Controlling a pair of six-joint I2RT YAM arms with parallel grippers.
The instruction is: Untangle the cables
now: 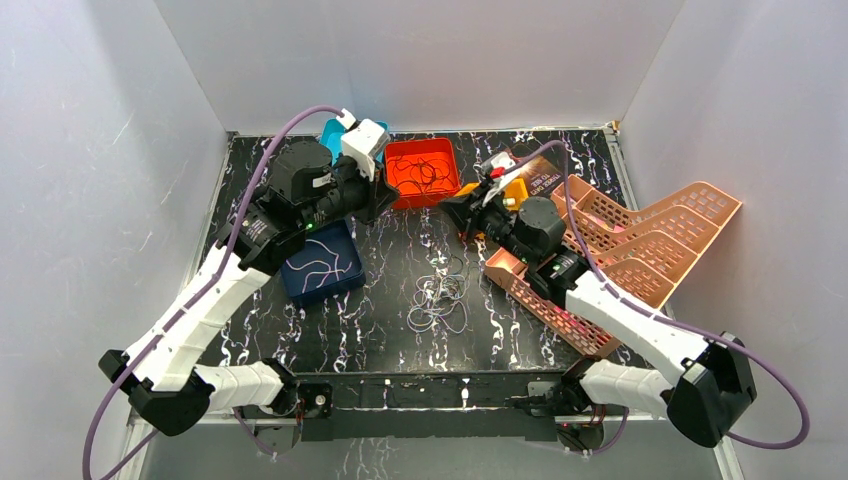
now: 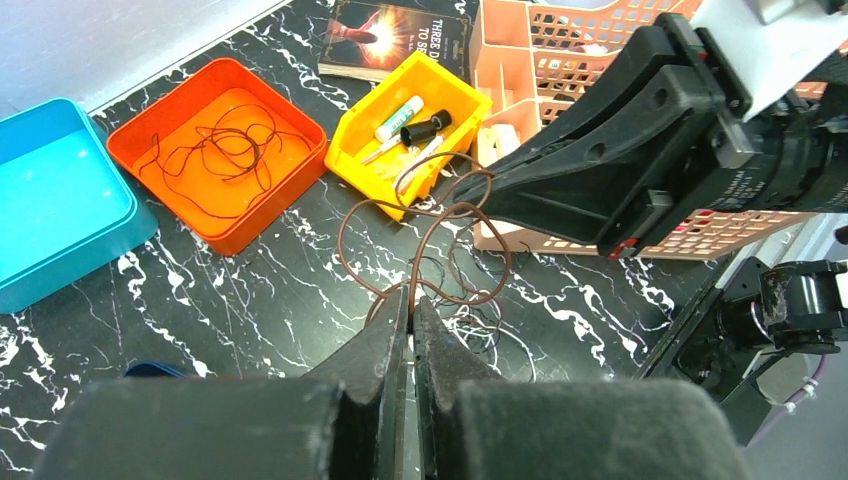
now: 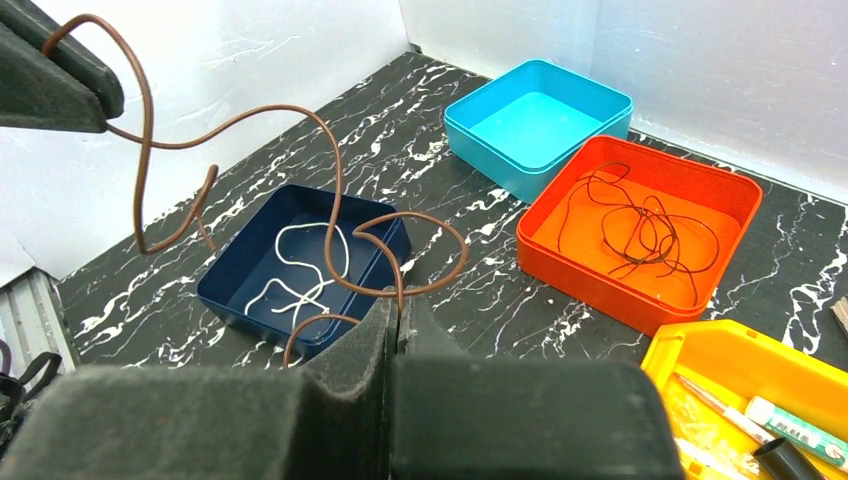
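First, from above: the left arm [image 1: 215, 290] and the right arm [image 1: 630, 320] both reach toward the far side of the black marbled table [image 1: 390, 345]. A small heap of thin cables [image 1: 440, 295] lies on the table between the arms. Just left of it sits a navy tray [image 1: 296, 282] with white cables [image 1: 322, 268] inside. At the back is an orange tray [image 1: 452, 160] with dark cables [image 1: 425, 172] in it. Peach baskets [image 1: 660, 240] stand on the right.

Next, from the left wrist: the left pincer [image 2: 411, 300] is pinched tight on a brown cable [image 2: 341, 235]. The cable makes loops in the air and runs across to the right pincer [image 2: 490, 192], which bites it too. That pincer is just in front of a yellow bin [image 2: 365, 160] with pens inside. A book [image 2: 400, 35] lies behind the bin.

Last, from the right wrist: the right pincer is squeezed shut on the brown cable. The cable curls up above the navy tray to the tip of the left pincer at the top left. A light blue tray [image 3: 540, 115] sits just beside the orange tray.
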